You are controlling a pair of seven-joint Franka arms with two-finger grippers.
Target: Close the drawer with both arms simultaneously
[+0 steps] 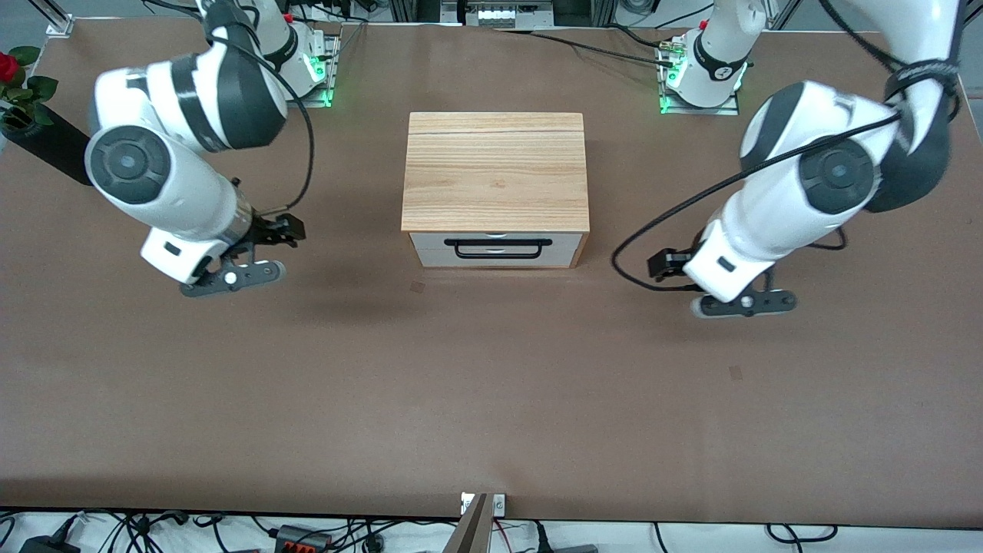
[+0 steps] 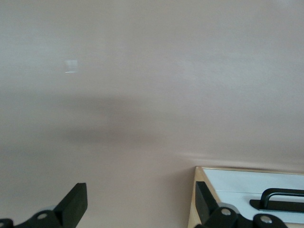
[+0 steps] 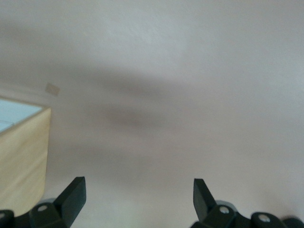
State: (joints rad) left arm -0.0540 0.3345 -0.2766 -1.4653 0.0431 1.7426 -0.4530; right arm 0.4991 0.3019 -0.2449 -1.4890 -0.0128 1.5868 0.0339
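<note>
The light oak-grain box [image 1: 495,170] stands mid-table. Its drawer [image 1: 498,250], with white front and black bar handle [image 1: 498,247], faces the front camera; no wood inside shows. My right gripper [image 1: 230,278] hangs open and empty over bare table beside the box, toward the right arm's end. My left gripper [image 1: 741,304] hangs open and empty over bare table toward the left arm's end. The left wrist view shows my left gripper [image 2: 140,202] wide open, with the drawer front [image 2: 247,183] and handle [image 2: 280,195] close by. The right wrist view shows my right gripper [image 3: 137,195] wide open and the box's side [image 3: 23,152].
A black vase [image 1: 46,140] with a red rose [image 1: 8,67] lies near the table edge at the right arm's end. A black cable [image 1: 637,265] loops down from the left arm between its gripper and the box. A small tape mark [image 1: 417,286] lies near the drawer.
</note>
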